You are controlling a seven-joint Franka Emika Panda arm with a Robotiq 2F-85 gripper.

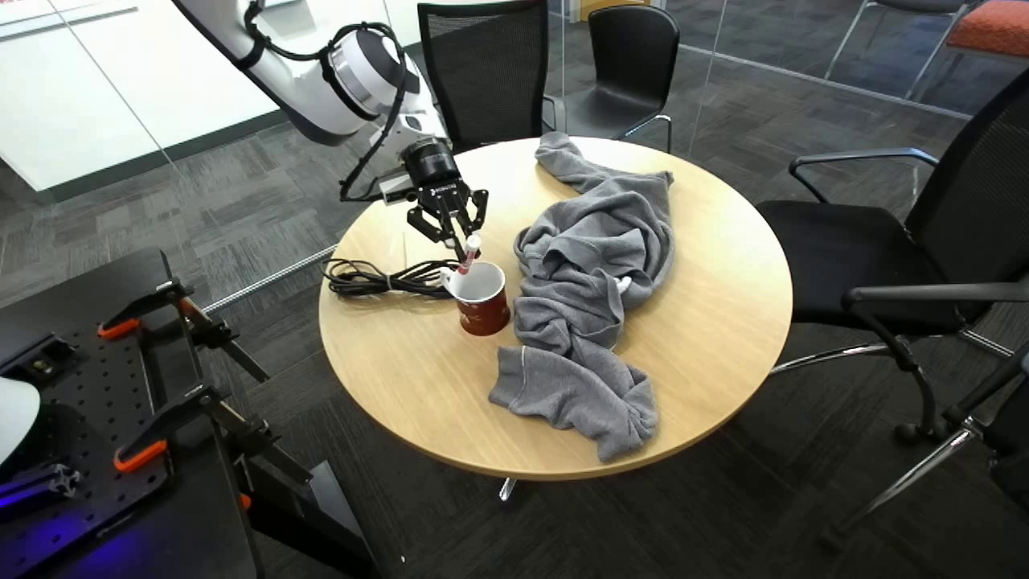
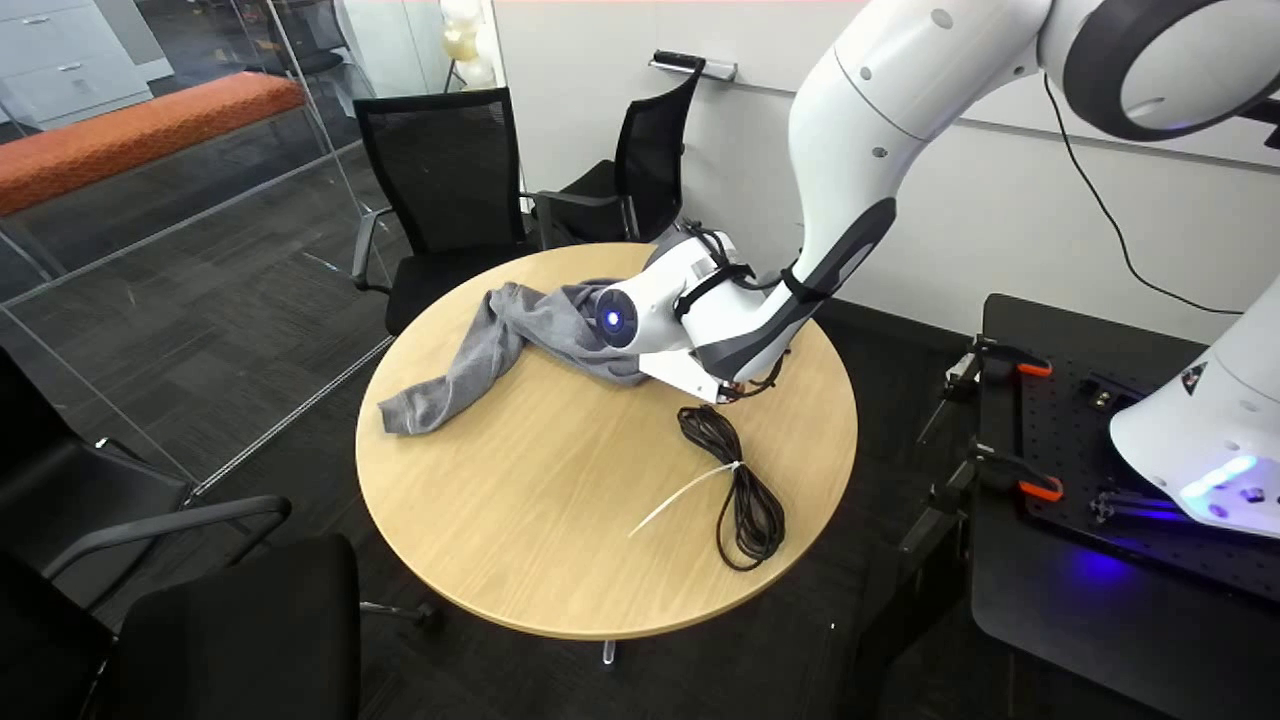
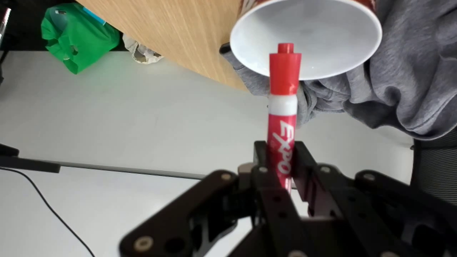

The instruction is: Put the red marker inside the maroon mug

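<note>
Round wood-grain table on dark grey striped carpet, with black office chairs, some mesh-backed, placed around it. In an exterior view, a white wall bears a whiteboard tray; a glass partition rises from a metal floor track. Beyond the glass: an orange upholstered bench and a white drawer cabinet. Blue light tints part of a black side table.
</note>
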